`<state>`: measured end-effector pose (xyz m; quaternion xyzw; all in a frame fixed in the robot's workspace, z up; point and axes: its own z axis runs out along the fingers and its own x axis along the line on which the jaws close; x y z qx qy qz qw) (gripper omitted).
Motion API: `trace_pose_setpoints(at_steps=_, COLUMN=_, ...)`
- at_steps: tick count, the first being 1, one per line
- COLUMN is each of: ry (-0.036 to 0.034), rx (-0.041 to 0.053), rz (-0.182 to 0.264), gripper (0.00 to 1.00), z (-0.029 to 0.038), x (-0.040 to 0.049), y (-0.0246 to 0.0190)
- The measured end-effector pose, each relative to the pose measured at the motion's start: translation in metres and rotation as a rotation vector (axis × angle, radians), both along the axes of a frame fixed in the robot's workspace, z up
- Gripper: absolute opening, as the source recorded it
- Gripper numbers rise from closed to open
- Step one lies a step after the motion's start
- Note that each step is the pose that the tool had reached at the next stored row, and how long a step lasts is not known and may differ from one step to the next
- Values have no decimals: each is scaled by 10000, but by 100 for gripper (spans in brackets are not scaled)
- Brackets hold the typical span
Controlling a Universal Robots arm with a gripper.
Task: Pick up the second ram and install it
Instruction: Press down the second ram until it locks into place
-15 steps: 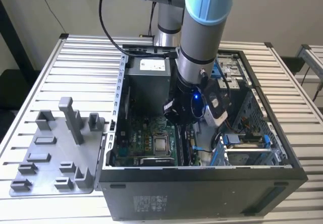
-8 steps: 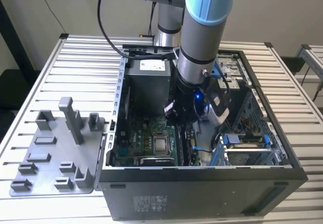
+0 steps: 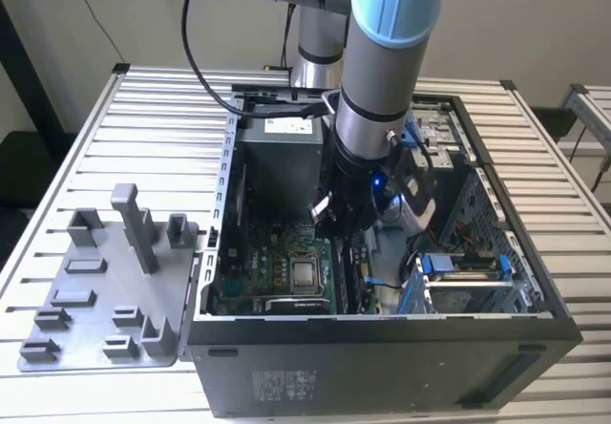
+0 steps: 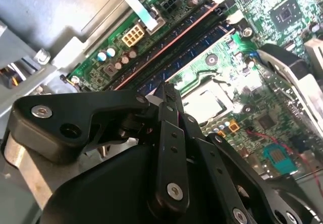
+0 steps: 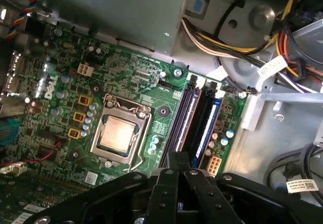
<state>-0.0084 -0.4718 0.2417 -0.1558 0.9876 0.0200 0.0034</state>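
My gripper [image 3: 329, 219] reaches down inside the open PC case [image 3: 382, 338], right over the memory slots beside the processor socket [image 5: 118, 135]. In both wrist views its black fingers are pressed together, with nothing visible between them [image 4: 169, 90] [image 5: 177, 158]. Just beyond the fingertips, long thin dark sticks sit upright in the slots [image 5: 185, 118] [image 4: 189, 47]. The ram nearest the tips [image 5: 202, 120] lies seated lengthwise along the green motherboard [image 5: 60, 98]. I cannot tell whether the fingertips touch it.
A grey plastic holder [image 3: 105, 290] with upright pegs lies on the slatted table at the exterior view's left of the case. Yellow and black cable bundles [image 5: 227, 42], a blue drive bracket [image 3: 458, 266] and the case walls crowd the gripper.
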Motion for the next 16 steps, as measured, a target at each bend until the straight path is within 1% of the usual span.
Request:
trace_pose_setpoints(at_steps=8, ry=-2, rx=12, rz=711, gripper=11, z=0, x=0, y=0)
trace_pose_setpoints(at_steps=16, ry=-11, rx=70, rz=1793, gripper=11, z=1, x=-1, y=0)
